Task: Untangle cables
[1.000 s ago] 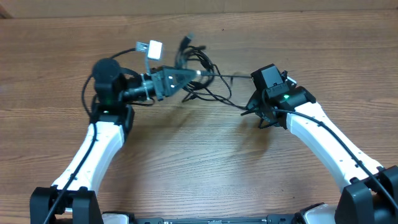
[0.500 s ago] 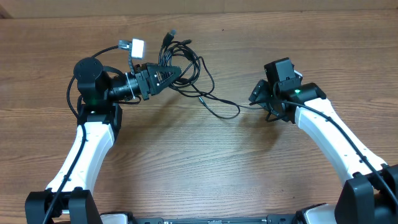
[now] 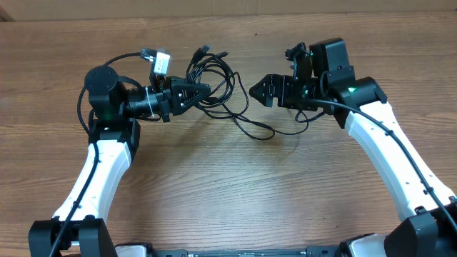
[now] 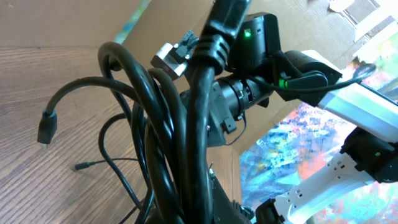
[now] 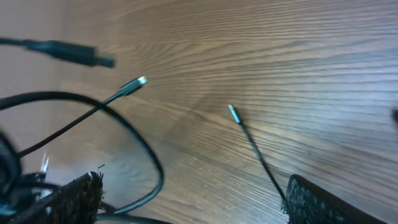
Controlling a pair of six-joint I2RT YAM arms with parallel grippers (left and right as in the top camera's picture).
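The cables (image 3: 223,77) are a tangle of thin black cords held above the wooden table between the two arms. My left gripper (image 3: 200,91) is shut on a bunch of them; in the left wrist view the cables (image 4: 158,124) fill the frame and hide the jaws. One loose loop (image 3: 258,133) trails toward the front. My right gripper (image 3: 258,91) is open, pointing left, just right of the tangle. In the right wrist view its jaws (image 5: 193,190) stand wide apart over a cable loop (image 5: 146,146) and a thin silver-tipped cord (image 5: 249,140), gripping neither.
A white camera is mounted on my left wrist. Black plug ends (image 3: 202,50) stick out at the back of the tangle; one plug (image 4: 46,127) hangs free in the left wrist view. The right arm (image 4: 255,43) shows beyond the cables.
My right gripper has moved back and left toward the tangle, turned to face it and now stands open. My left gripper pulled the bundle left, then stayed nearly still.
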